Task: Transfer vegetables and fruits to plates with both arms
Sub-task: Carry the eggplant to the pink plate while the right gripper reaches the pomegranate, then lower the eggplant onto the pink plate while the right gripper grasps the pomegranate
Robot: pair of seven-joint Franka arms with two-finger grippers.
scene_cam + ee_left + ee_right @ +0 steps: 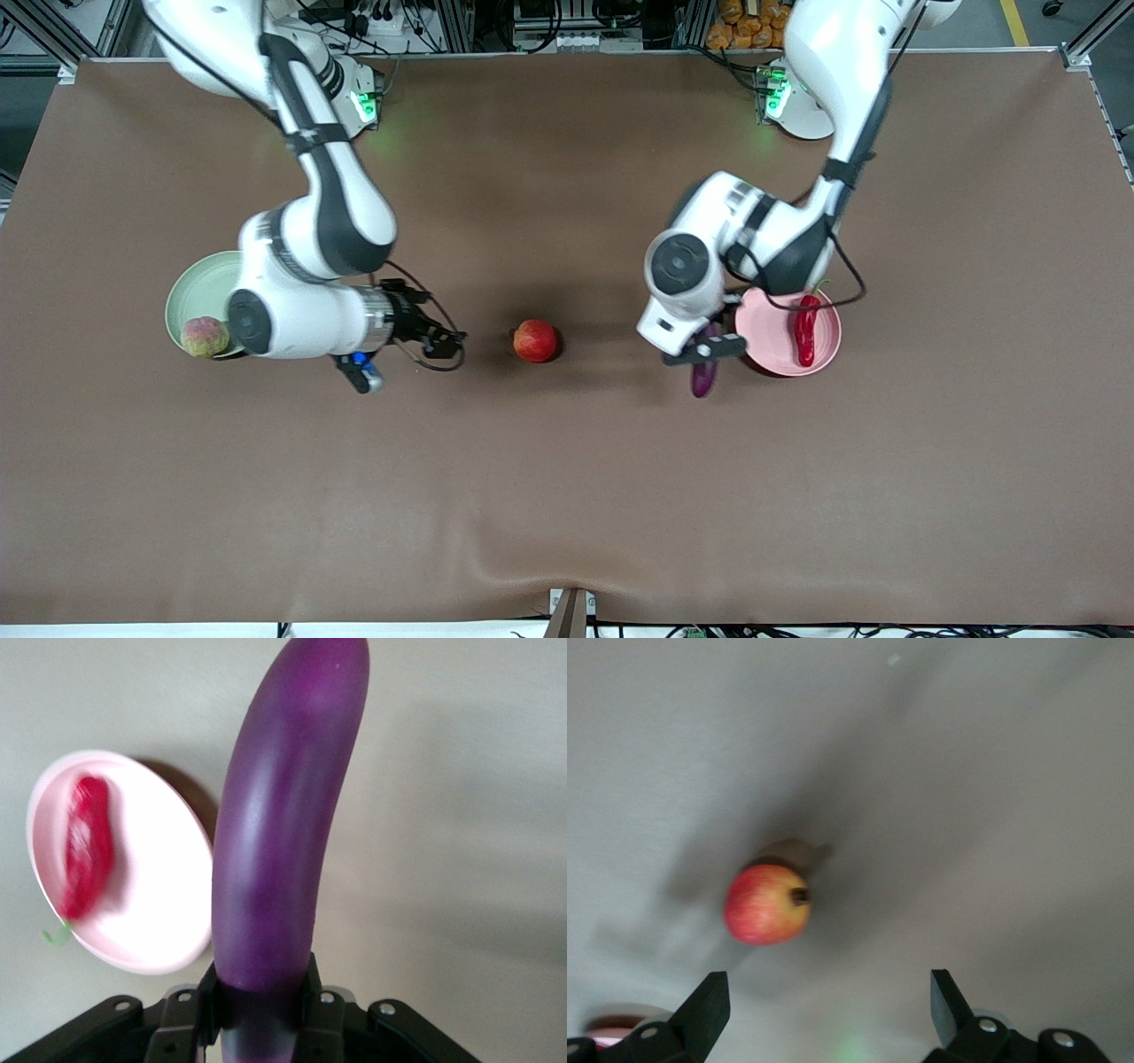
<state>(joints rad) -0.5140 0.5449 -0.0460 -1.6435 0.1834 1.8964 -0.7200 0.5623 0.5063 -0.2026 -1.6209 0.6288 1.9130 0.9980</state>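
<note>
Two of four are plated, peach (205,337) on the green plate (197,282), chili (806,330) on the pink plate (774,347), while the left gripper (706,348) pinches the eggplant (279,842) beside that plate and the right gripper (440,341), fingers spread, hangs near the red apple (535,341) sitting mid-tabletop (567,478).

Light: even and soft from overhead in the front view.
Shadows: a dark patch lay under the red fruit (535,341).
Glow: green on the table (567,496) by both bases.
Blur: chili pepper (86,846) smeared; right wrist view soft throughout.
</note>
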